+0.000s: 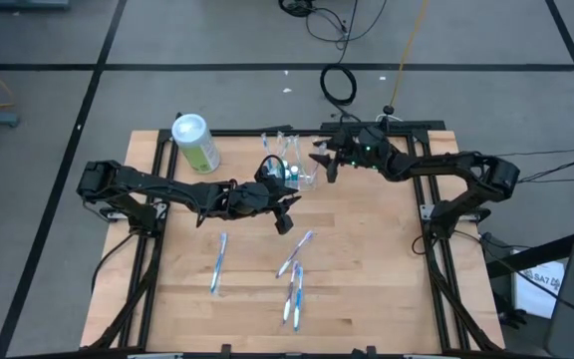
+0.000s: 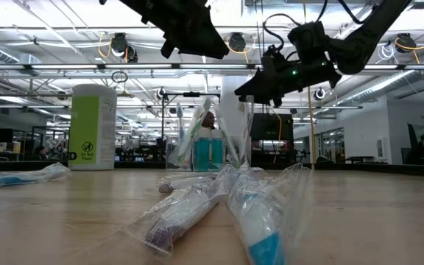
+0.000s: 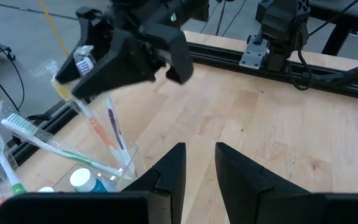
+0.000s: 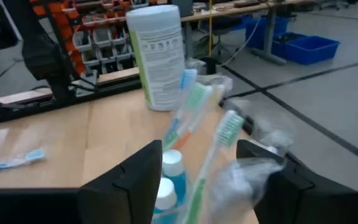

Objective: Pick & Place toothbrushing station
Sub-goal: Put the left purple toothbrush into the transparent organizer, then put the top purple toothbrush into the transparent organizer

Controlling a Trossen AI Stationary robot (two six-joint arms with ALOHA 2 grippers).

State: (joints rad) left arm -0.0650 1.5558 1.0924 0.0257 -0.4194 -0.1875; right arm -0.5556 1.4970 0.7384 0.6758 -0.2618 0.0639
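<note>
The toothbrushing station point(image 1: 295, 176) is a clear plastic holder standing on the table's far middle. It holds toothbrushes and two white-capped blue tubes, and also shows in the low view point(image 2: 212, 151). My right gripper point(image 1: 324, 162) is open at the station's right side. In the right wrist view point(image 4: 197, 149) its fingers stand either side of the upright toothbrush heads point(image 4: 229, 124) and a crumpled wrapper point(image 4: 247, 174). My left gripper point(image 1: 285, 219) is open and empty, raised above the table just near of the station; it also shows in the left wrist view point(image 3: 201, 152). My right gripper's fingers stand on either side of the toothbrush tops point(image 3: 82, 59). It comes slanting down from the table's right side. I cannot tell whether a finger touches a brush or the wrapper.
A green-and-white canister point(image 1: 195, 143) with a white lid stands at the far left. Several wrapped toothbrushes point(image 1: 294, 279) lie on the near middle of the table, and one more point(image 1: 217, 264) lies to their left. A black frame point(image 1: 436, 239) borders the wooden table.
</note>
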